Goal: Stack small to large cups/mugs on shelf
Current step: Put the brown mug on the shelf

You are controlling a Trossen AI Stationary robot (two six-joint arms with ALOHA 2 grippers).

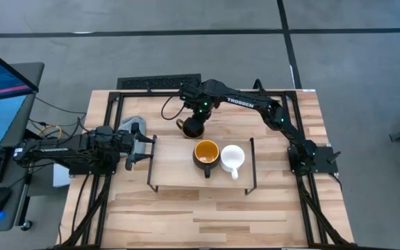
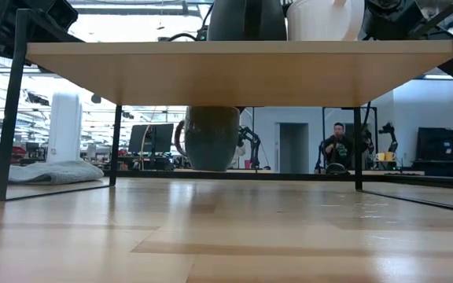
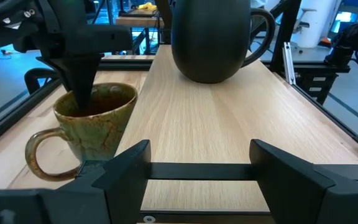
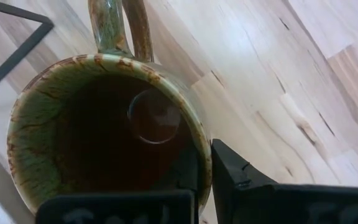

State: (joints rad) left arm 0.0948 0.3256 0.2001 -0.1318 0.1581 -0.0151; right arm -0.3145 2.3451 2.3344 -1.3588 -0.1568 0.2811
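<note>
Olive-brown mug [image 4: 98,124], empty and dark inside, has its rim pinched by the right tool [image 4: 202,180]; left tool [image 3: 201,163] gapes wide.

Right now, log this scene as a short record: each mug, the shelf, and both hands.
olive mug: held just above the tabletop behind the shelf, upright, not on the shelf
dark mug: on the shelf, yellow-orange inside, handle toward the front
white mug: on the shelf, beside the dark mug on its right
shelf: two mugs on it, left part bare
right hand: shut on the olive mug rim, one finger inside, one outside
left hand: open, at the left end of the shelf, holding nothing
</note>
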